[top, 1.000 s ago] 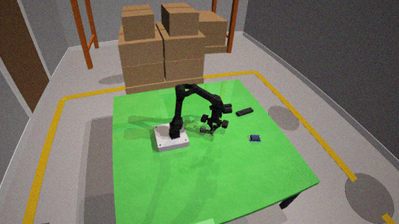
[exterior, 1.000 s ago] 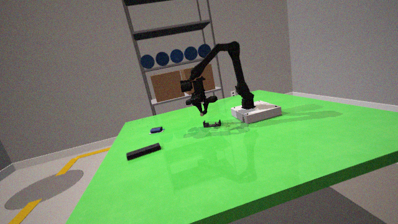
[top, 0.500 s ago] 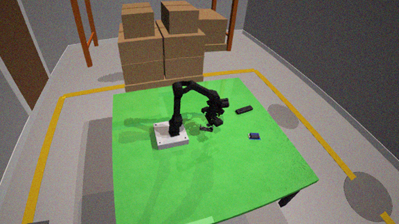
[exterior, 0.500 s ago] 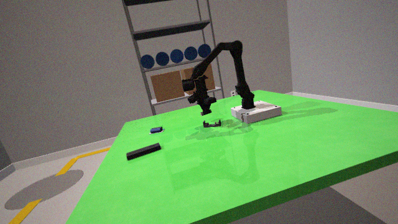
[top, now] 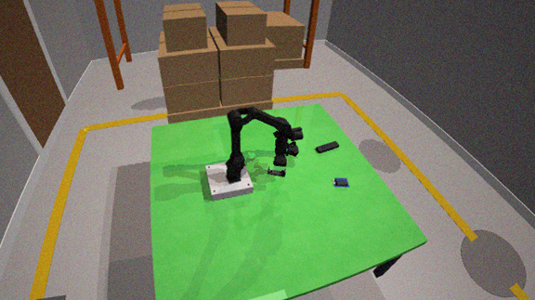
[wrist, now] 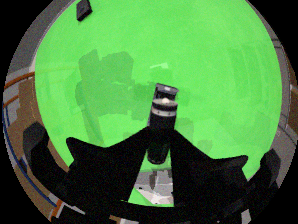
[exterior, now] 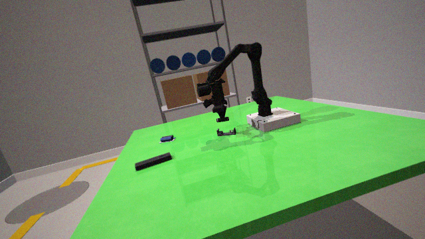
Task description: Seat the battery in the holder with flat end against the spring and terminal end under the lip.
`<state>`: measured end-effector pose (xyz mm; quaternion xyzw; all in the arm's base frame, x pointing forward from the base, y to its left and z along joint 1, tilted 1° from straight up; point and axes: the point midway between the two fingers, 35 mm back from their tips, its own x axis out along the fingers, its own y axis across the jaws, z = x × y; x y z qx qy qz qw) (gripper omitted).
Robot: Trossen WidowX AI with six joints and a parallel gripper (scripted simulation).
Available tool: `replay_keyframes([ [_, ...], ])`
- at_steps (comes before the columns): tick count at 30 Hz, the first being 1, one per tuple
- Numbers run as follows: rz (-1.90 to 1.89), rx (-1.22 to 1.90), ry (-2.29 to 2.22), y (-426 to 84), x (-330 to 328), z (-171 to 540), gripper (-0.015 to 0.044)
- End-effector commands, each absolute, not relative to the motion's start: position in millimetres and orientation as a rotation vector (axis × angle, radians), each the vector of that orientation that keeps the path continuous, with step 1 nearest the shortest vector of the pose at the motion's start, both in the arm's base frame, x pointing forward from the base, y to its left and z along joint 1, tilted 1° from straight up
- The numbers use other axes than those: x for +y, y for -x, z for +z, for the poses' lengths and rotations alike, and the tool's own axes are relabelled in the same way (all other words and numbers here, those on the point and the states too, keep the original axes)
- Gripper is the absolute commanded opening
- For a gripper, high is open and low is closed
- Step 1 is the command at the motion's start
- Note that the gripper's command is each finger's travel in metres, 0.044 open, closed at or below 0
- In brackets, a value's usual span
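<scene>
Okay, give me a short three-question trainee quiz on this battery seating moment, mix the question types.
1. True or false: the black parallel-jaw gripper is shut on the dark cylindrical battery.
2. The gripper hangs: A) above the small black battery holder, apart from it; B) inside it; C) over the flat black bar.
3. Fill in: the small blue block lies on the ____ table.

Key: 1 true; 2 A; 3 green.

Top cam looks down from high up, far back; exterior sits low off one corner; wrist fisheye stares straight down, close. All share the bright green flat table top [top: 264, 243] [exterior: 299, 159] [wrist: 220, 50].
</scene>
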<state>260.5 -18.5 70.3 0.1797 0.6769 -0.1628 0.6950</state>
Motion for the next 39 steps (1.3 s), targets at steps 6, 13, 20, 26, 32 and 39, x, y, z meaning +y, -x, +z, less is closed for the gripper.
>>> replay_keyframes([
  [6,-0.477,1.491,-0.52,-257,-13,71,0.0073],
  [13,-0.48,1.461,-0.502,-258,-14,65,0.0073],
  [20,-0.493,1.37,-0.469,-261,-15,49,0.0073],
  [26,-0.505,1.291,-0.444,-263,-16,37,0.0073],
  [32,-0.511,1.245,-0.432,-263,-16,31,0.0073],
  [39,-0.516,1.22,-0.421,-263,-16,28,0.0073],
])
